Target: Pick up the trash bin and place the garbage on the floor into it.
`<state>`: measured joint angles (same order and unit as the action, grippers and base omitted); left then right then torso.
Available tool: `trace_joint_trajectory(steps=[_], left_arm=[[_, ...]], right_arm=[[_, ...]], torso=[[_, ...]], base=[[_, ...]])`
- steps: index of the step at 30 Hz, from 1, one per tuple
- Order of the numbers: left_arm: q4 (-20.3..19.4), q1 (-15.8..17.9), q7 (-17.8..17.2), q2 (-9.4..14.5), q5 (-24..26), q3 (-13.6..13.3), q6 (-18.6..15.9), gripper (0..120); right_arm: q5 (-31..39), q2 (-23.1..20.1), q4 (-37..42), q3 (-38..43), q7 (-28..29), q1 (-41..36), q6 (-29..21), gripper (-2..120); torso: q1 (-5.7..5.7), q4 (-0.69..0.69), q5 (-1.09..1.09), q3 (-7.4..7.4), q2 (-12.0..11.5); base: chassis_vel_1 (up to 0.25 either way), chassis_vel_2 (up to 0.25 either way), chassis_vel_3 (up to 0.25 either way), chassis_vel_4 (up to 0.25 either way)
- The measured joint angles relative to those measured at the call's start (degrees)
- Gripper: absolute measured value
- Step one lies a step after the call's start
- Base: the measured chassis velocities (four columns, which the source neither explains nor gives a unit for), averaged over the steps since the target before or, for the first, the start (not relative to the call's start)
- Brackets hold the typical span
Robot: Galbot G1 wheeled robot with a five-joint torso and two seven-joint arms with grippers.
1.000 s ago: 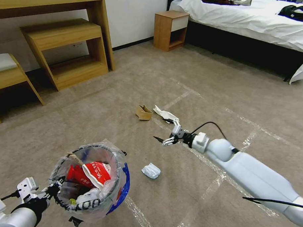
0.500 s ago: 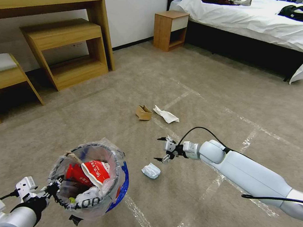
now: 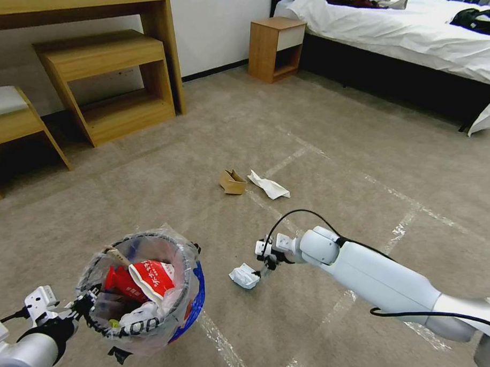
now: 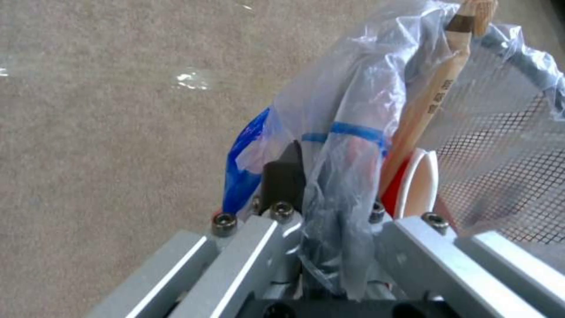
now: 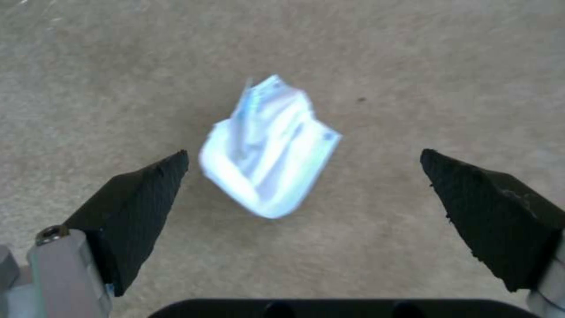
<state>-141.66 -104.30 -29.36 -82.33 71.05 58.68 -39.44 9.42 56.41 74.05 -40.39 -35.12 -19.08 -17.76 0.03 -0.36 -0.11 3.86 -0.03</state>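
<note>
white arm (image 3: 381, 276), black cable (image 3: 286, 220)

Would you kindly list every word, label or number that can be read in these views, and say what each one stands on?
"00": black print on the clear bag lining the trash bin, head view; anything beside it is hidden in folds.
White characters on the red wrapper inside the bin: too small to read.
Dark print along the wooden stick, left wrist view: too blurred to read.
Crumpled paper between the open right gripper fingers: no print legible.
</note>
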Motion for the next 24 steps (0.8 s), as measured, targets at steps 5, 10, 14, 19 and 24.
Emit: trace_joint_trajectory(steps=[5,10,14,19,24], left_arm=[[0.2,-0.3,0.0,-0.3,-0.5,-0.3,0.0,0],[0.2,-0.5,0.0,-0.5,-0.9,-0.6,0.1,0],[0.2,-0.6,0.1,-0.7,-1.2,-0.8,0.1,0],[0.1,-0.7,0.2,-0.8,-1.8,-1.3,0.1,0],[0.2,-0.9,0.5,-1.2,-3.0,-2.2,0.2,0]], right_arm=[[0.2,2.7,-3.8,0.1,0.3,-2.1,1.0,100],[0.6,4.4,-5.2,0.3,2.3,-3.1,0.8,100],[1.6,6.2,-6.6,0.2,3.9,-3.5,0.5,100],[2.2,8.9,-9.4,0.3,5.7,-3.8,0.2,100],[3.7,11.3,-11.7,0.8,8.6,-5.0,-1.7,100]], torso=[[0.00,0.00,0.00,0.00,0.0],[0.00,0.00,0.00,0.00,0.0],[0.00,0.00,-0.01,0.00,0.0],[0.00,0.01,-0.01,-0.01,0.0],[0.00,0.00,-0.01,-0.01,0.0]], base=[[0.000,0.000,0.000,0.000],[0.000,0.000,0.000,0.000],[0.000,0.000,0.000,0.000],[0.000,0.000,0.000,0.000],[0.000,0.000,0.000,0.000]])
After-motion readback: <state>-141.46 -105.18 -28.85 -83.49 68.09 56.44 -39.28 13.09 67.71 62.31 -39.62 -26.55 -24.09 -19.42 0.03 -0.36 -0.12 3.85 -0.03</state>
